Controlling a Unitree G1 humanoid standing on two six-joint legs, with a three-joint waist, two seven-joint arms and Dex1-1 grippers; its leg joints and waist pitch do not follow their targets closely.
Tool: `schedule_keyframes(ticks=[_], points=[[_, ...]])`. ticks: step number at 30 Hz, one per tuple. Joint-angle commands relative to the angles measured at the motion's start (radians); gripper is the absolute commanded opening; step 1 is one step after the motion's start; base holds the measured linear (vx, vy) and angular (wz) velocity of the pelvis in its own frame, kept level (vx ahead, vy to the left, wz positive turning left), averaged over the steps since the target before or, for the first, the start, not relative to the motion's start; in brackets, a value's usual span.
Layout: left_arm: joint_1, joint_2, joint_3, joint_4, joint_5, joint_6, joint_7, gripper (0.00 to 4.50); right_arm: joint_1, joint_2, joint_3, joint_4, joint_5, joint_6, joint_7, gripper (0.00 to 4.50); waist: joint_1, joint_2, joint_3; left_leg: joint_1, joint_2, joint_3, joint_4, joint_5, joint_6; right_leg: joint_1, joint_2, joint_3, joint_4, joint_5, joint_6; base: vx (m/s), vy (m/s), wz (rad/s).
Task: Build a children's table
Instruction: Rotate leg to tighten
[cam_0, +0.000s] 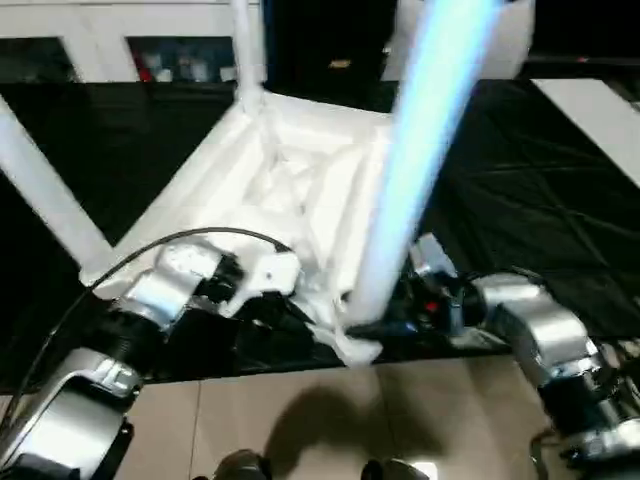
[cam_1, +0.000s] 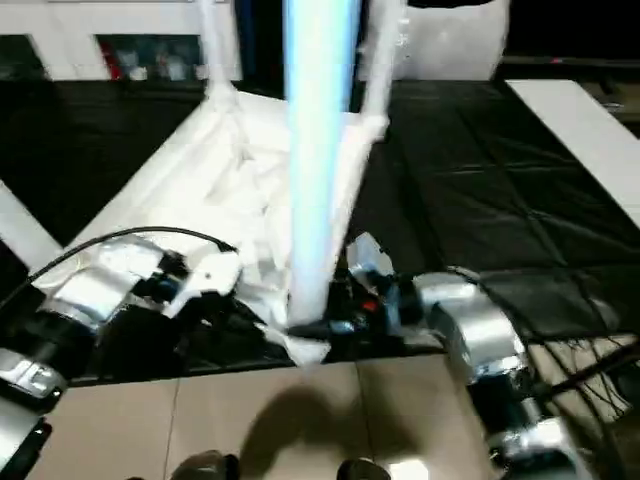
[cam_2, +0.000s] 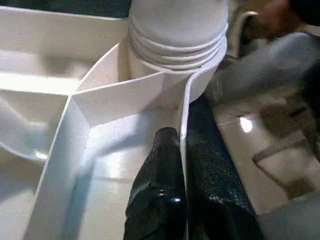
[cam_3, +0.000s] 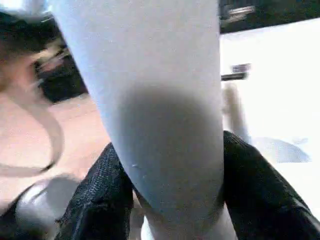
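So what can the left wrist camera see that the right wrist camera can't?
Left wrist view alone: the left gripper pinching a thin wall of the table top beside the corner socket, with the threaded end of the leg sitting in it. Right wrist view alone: the right gripper clasping that leg's smooth shaft, with floor behind. Shared: the same white leg.

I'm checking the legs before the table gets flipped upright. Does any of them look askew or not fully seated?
Yes, the near-corner leg. It tilts in the head views, and the left wrist view shows its threads still exposed above the socket, so it isn't screwed home. The right claw grips it; the left claw pinches the tabletop's rim.
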Motion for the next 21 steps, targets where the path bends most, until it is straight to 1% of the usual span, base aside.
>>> schedule_keyframes(ticks=[1, 2, 3, 4, 5, 6, 7, 8, 9, 10, 11, 13, 14, 15, 16, 17, 18, 19, 20, 21], points=[[0.021, -0.047, 0.021, -0.032, 0.013, 0.093, 0.145, 0.00, 0.017, 0.067, 0.016, 0.004, -0.041, 0.031, -0.155, 2.09, -0.010, -0.005, -0.053, -0.001, 0.048, -0.026, -0.097, -0.329, -0.016, 0.045, -0.063, 0.036, -0.097, -0.542, -0.147, 0.000, 0.000, 0.00], [0.021, -0.050, 0.022, -0.034, 0.014, 0.099, 0.151, 0.00, 0.018, 0.071, 0.015, 0.004, -0.043, 0.031, -0.164, 2.09, -0.015, -0.007, -0.052, -0.002, 0.047, -0.028, -0.098, -0.338, -0.020, 0.044, -0.063, 0.033, -0.100, -0.579, -0.132, -0.052, 0.005, -0.13], [0.023, -0.056, 0.025, -0.039, 0.015, 0.117, 0.170, 0.00, 0.022, 0.084, 0.011, 0.002, -0.047, 0.034, -0.190, 2.09, -0.019, -0.005, -0.052, 0.002, 0.046, -0.029, -0.097, -0.351, -0.022, 0.040, -0.064, 0.033, -0.105, -0.611, -0.120, 0.000, 0.000, 0.00], [0.019, -0.082, 0.036, -0.034, 0.021, 0.149, 0.226, 0.00, 0.024, 0.124, 0.005, 0.006, -0.062, 0.042, -0.262, 2.08, -0.030, -0.009, -0.054, 0.003, 0.044, -0.030, -0.094, -0.357, -0.019, 0.037, -0.065, 0.034, -0.112, -0.642, -0.104, 0.000, 0.000, 0.00], [0.017, -0.093, 0.040, -0.032, 0.023, 0.161, 0.246, 0.00, 0.025, 0.140, 0.003, 0.008, -0.069, 0.043, -0.292, 2.07, -0.033, -0.007, -0.052, 0.003, 0.044, -0.030, -0.095, -0.355, -0.020, 0.035, -0.065, 0.035, -0.113, -0.640, -0.103, 0.000, 0.000, 0.00], [0.015, -0.101, 0.043, -0.030, 0.025, 0.170, 0.262, 0.00, 0.025, 0.152, 0.002, 0.009, -0.075, 0.043, -0.315, 2.05, -0.039, -0.007, -0.053, 0.006, 0.042, -0.031, -0.095, -0.360, -0.017, 0.033, -0.063, 0.032, -0.117, -0.647, -0.099, 0.000, 0.000, 0.00], [0.006, -0.126, 0.052, -0.017, 0.034, 0.194, 0.318, 0.00, 0.023, 0.191, -0.003, 0.019, -0.091, 0.044, -0.389, 2.04, -0.045, -0.008, -0.053, 0.002, 0.042, -0.031, -0.096, -0.354, -0.017, 0.035, -0.063, 0.031, -0.116, -0.635, -0.101, 0.000, 0.000, 0.00], [0.006, -0.126, 0.052, -0.017, 0.034, 0.194, 0.318, 0.00, 0.023, 0.191, -0.003, 0.019, -0.091, 0.044, -0.389, 2.04, -0.045, -0.006, -0.055, 0.003, 0.042, -0.032, -0.097, -0.355, -0.015, 0.035, -0.062, 0.030, -0.117, -0.630, -0.101, 0.000, 0.000, 0.00], [-0.007, -0.160, 0.067, 0.000, 0.045, 0.229, 0.394, 0.00, 0.015, 0.246, -0.012, 0.038, -0.118, 0.040, -0.496, 2.04, -0.047, -0.005, -0.055, 0.004, 0.043, -0.032, -0.098, -0.355, -0.013, 0.035, -0.062, 0.030, -0.118, -0.620, -0.102, 0.000, 0.000, 0.00], [-0.016, -0.178, 0.076, 0.012, 0.052, 0.244, 0.441, 0.00, 0.009, 0.276, -0.016, 0.049, -0.127, 0.040, -0.545, 2.04, -0.051, -0.006, -0.053, 0.006, 0.041, -0.030, -0.100, -0.365, -0.017, 0.030, -0.059, 0.028, -0.121, -0.613, -0.104, 0.000, 0.000, 0.00], [-0.016, -0.178, 0.076, 0.012, 0.052, 0.244, 0.441, 0.00, 0.009, 0.276, -0.016, 0.049, -0.127, 0.040, -0.545, 2.04, -0.052, -0.006, -0.053, 0.008, 0.041, -0.031, -0.100, -0.373, -0.018, 0.029, -0.059, 0.028, -0.121, -0.618, -0.102, 0.000, 0.000, 0.00], [-0.038, -0.236, 0.116, 0.030, 0.064, 0.292, 0.593, 0.00, -0.016, 0.371, -0.028, 0.089, -0.174, 0.030, -0.713, 2.03, -0.054, -0.002, -0.055, 0.013, 0.041, -0.031, -0.101, -0.382, -0.020, 0.028, -0.060, 0.028, -0.123, -0.589, -0.112, 0.000, 0.000, 0.00], [-0.045, -0.253, 0.130, 0.038, 0.066, 0.297, 0.639, 0.00, -0.026, 0.401, -0.035, 0.106, -0.189, 0.026, -0.772, 2.03, -0.060, -0.001, -0.053, 0.011, 0.041, -0.031, -0.105, -0.389, -0.025, 0.029, -0.055, 0.027, -0.120, -0.561, -0.119, 0.000, 0.000, 0.00], [-0.050, -0.262, 0.136, 0.045, 0.069, 0.300, 0.666, 0.00, -0.037, 0.423, -0.043, 0.122, -0.198, 0.026, -0.819, 2.03, -0.060, -0.001, -0.053, 0.011, 0.041, -0.031, -0.105, -0.389, -0.025, 0.029, -0.055, 0.027, -0.120, -0.561, -0.119, 0.000, 0.000, 0.00], [-0.051, -0.263, 0.137, 0.045, 0.069, 0.301, 0.668, 0.00, -0.037, 0.424, -0.044, 0.123, -0.199, 0.026, -0.822, 2.03, -0.061, -0.003, -0.053, 0.015, 0.038, -0.030, -0.106, -0.404, -0.018, 0.029, -0.054, 0.027, -0.126, -0.561, -0.112, 0.000, 0.000, 0.00], [-0.056, -0.272, 0.143, 0.050, 0.077, 0.302, 0.698, 0.00, -0.048, 0.448, -0.053, 0.139, -0.207, 0.025, -0.869, 2.03, -0.060, -0.001, -0.053, 0.019, 0.038, -0.029, -0.105, -0.411, -0.016, 0.025, -0.054, 0.029, -0.128, -0.561, -0.111, 0.000, 0.000, 0.00], [-0.061, -0.283, 0.149, 0.053, 0.092, 0.296, 0.745, 0.00, -0.063, 0.484, -0.067, 0.161, -0.223, 0.030, -0.950, 2.03, -0.062, 0.000, -0.050, 0.022, 0.037, -0.028, -0.105, -0.422, -0.012, 0.020, -0.054, 0.032, -0.131, -0.560, -0.113, 0.000, 0.000, 0.00], [-0.064, -0.288, 0.150, 0.054, 0.101, 0.294, 0.767, 0.00, -0.071, 0.506, -0.077, 0.174, -0.232, 0.031, -0.999, 2.03, -0.067, 0.000, -0.051, 0.019, 0.035, -0.029, -0.106, -0.431, -0.018, 0.022, -0.053, 0.030, -0.130, -0.574, -0.110, 0.000, 0.000, 0.00], [-0.066, -0.293, 0.151, 0.054, 0.108, 0.291, 0.784, 0.00, -0.076, 0.524, -0.086, 0.184, -0.240, 0.032, -1.039, 2.03, -0.065, 0.002, -0.052, 0.020, 0.035, -0.031, -0.107, -0.434, -0.017, 0.024, -0.053, 0.029, -0.131, -0.577, -0.104, 0.000, 0.000, 0.00], [-0.066, -0.296, 0.152, 0.053, 0.112, 0.287, 0.794, 0.00, -0.079, 0.540, -0.095, 0.190, -0.234, 0.034, -1.055, 2.03, -0.066, 0.003, -0.052, 0.022, 0.036, -0.029, -0.107, -0.436, -0.016, 0.021, -0.053, 0.031, -0.133, -0.572, -0.102, 0.000, 0.000, 0.00]])
